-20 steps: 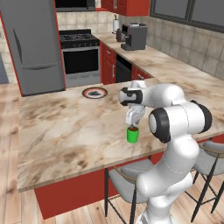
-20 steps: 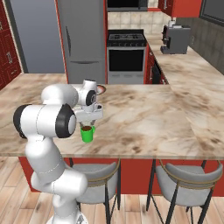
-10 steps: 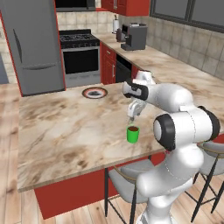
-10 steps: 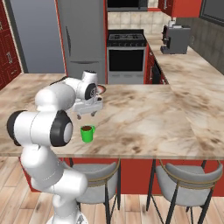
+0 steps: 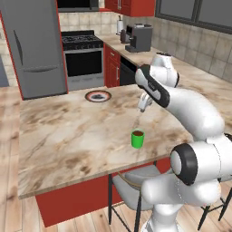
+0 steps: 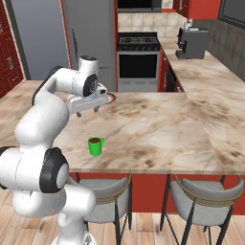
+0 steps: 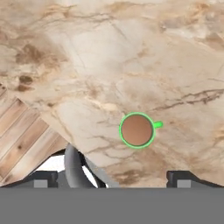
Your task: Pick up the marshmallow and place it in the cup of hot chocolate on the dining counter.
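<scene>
- The cup of hot chocolate point(image 7: 137, 130) stands on the dining counter point(image 5: 68, 131), near its front edge — green, full of brown drink.
- The marshmallow cannot be made out; the brown top looks plain.
- The gripper point(image 7: 111, 177) hangs high above the cup, jaws wide apart, holding nothing — only its tips peek in.
- A plate point(image 5: 98, 96) sits well apart, far back.

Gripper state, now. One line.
Gripper: open, holding nothing, raised above the dining counter with the cup of hot chocolate below it.
</scene>
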Controlling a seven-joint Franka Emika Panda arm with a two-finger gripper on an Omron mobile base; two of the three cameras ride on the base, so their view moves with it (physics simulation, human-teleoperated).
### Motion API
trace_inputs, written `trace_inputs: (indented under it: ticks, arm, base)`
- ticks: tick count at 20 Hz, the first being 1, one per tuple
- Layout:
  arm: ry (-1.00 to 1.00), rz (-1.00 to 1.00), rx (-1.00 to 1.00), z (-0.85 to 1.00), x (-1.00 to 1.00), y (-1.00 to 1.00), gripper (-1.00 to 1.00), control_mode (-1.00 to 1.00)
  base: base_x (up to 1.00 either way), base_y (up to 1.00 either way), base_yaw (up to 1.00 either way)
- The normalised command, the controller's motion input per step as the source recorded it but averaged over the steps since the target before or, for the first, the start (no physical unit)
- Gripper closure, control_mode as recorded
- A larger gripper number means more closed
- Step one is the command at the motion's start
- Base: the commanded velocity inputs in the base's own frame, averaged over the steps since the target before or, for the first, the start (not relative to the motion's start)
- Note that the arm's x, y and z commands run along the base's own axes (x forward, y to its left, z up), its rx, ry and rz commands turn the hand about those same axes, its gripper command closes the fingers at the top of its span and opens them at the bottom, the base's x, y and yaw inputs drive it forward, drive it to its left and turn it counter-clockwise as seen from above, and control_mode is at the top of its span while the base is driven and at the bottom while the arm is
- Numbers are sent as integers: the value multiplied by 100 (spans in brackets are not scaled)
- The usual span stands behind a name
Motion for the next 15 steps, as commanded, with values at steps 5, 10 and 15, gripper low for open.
trace_inputs:
  ticks: [5,10,15]
  arm:
    - [-23,-1,0,80,-100,0,-100,-100]
    - [-36,-1,0,48,-100,4,-100,-100]
    - [-32,-2,0,35,-99,5,-100,-100]
  base:
    - [0,0,0]
    - [0,0,0]
    - [0,0,0]
